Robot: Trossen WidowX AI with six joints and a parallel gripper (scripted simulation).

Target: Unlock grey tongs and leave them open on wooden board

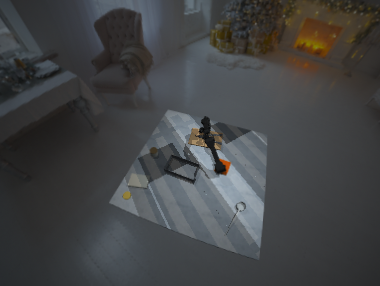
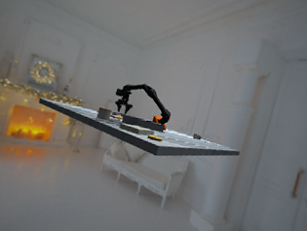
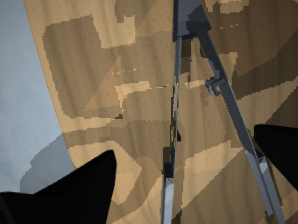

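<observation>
The grey tongs point(image 3: 237, 117) lie spread in a V over the wooden board point(image 3: 75, 55) point(image 1: 194, 143) in the wrist view, hinge at the top, arms apart toward the bottom. A small catch shows on the right arm. My gripper point(image 3: 184, 144) point(image 2: 124, 111) is open and empty above them, one dark finger left of the left arm and the other right of the right arm, touching neither as far as I can see. The roasting tin point(image 1: 185, 161) point(image 2: 142, 123) stands beside the board with no tongs across it. The lower ends of the tongs are cut off in the wrist view.
A brownish cup point(image 1: 154, 152) point(image 2: 103, 114) stands left of the tin. A pale block point(image 1: 138, 181) point(image 2: 137, 129) and a yellow disc point(image 1: 127, 195) point(image 2: 155, 137) lie near the left edge. A ringed tool point(image 1: 241, 206) lies at the right front. The orange base patch point(image 1: 226, 165) is beside the arm's foot.
</observation>
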